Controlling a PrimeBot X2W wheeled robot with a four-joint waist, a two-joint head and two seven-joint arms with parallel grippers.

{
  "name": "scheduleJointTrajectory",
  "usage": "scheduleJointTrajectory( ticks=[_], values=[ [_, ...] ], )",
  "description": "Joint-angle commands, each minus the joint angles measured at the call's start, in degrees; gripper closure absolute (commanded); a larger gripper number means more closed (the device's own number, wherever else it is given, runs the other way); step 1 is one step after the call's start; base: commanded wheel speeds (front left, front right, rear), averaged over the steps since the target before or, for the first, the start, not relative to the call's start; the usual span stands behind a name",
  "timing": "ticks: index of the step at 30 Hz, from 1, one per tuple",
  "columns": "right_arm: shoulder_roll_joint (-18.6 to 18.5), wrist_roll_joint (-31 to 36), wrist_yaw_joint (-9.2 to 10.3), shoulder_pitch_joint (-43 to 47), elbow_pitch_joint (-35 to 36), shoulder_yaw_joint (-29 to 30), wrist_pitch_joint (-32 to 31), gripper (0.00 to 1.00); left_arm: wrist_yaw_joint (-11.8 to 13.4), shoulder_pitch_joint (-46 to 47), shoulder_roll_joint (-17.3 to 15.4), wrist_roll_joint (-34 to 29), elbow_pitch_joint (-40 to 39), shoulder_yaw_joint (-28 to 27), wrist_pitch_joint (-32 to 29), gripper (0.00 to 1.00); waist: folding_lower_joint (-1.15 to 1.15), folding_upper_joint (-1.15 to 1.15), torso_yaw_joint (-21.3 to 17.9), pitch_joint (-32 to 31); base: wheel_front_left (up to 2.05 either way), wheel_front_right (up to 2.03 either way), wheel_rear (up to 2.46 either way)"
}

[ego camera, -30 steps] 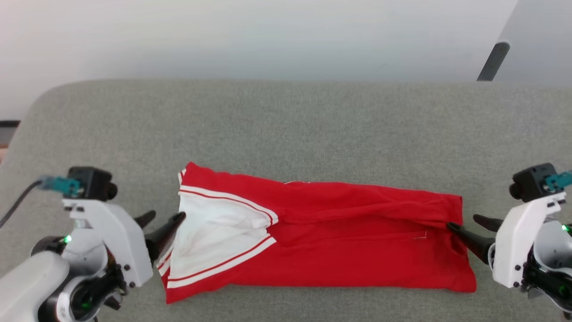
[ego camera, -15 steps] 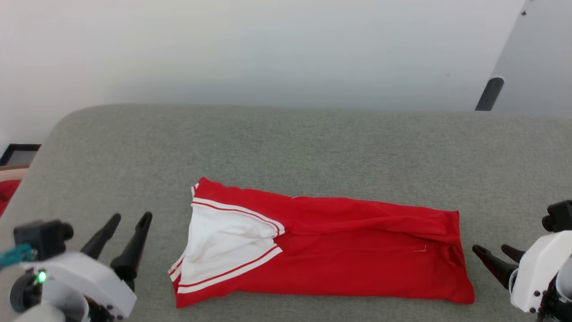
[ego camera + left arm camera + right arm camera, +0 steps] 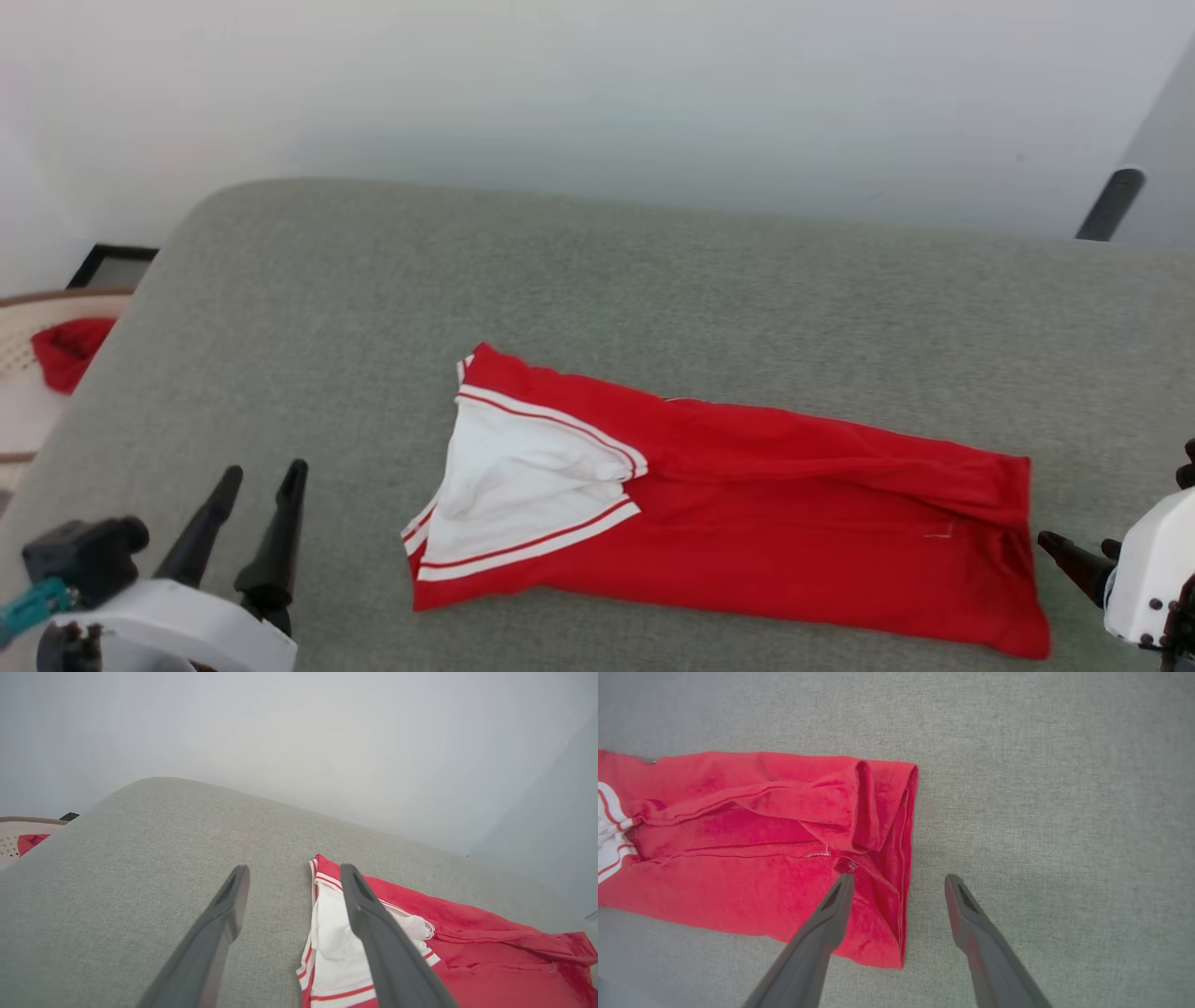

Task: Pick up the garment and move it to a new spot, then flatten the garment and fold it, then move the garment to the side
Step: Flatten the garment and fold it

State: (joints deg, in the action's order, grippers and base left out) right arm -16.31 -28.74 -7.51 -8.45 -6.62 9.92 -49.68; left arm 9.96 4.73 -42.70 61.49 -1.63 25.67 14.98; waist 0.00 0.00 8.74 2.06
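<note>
Left gripper (image 3: 264, 469) and right gripper (image 3: 1074, 541) backed off garment (image 3: 747, 523); fingers apart, holding nothing; lengthwise fold done, cross-fold likely next.

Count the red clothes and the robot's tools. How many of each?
Red clothes: 2, the garment and a small red cloth at the far left.
Tools: 2, the left tool and the right tool, both open.
Total: 4.
</note>
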Motion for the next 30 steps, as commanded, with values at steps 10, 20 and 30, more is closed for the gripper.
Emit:
scheduleJointTrajectory(
  ticks=[10, 20, 30],
  values=[
    [-0.74, 2.31, 0.04, -5.34, -8.54, 0.67, -1.79, 0.00, -4.53, -4.01, 7.94, -6.90, 1.07, -7.04, 0.17, 0.00, 0.00, 0.00, 5.11, 4.21, 0.00, 0.00, 0.00],
    [-0.31, 3.34, 0.03, -8.92, -15.83, -1.89, -3.60, 0.00, -7.59, -4.31, 12.82, -9.28, 1.91, -10.03, 0.17, 0.00, 0.00, 0.00, 6.73, 6.58, 0.00, 0.00, 0.00],
    [-1.50, -1.08, 0.00, -10.52, -18.57, -4.50, -4.94, 1.00, -9.09, -4.94, 15.21, -10.35, 2.68, -12.11, 0.17, 0.00, 0.00, 0.00, 6.70, 7.35, 0.00, 0.00, 0.00]
  ],
)
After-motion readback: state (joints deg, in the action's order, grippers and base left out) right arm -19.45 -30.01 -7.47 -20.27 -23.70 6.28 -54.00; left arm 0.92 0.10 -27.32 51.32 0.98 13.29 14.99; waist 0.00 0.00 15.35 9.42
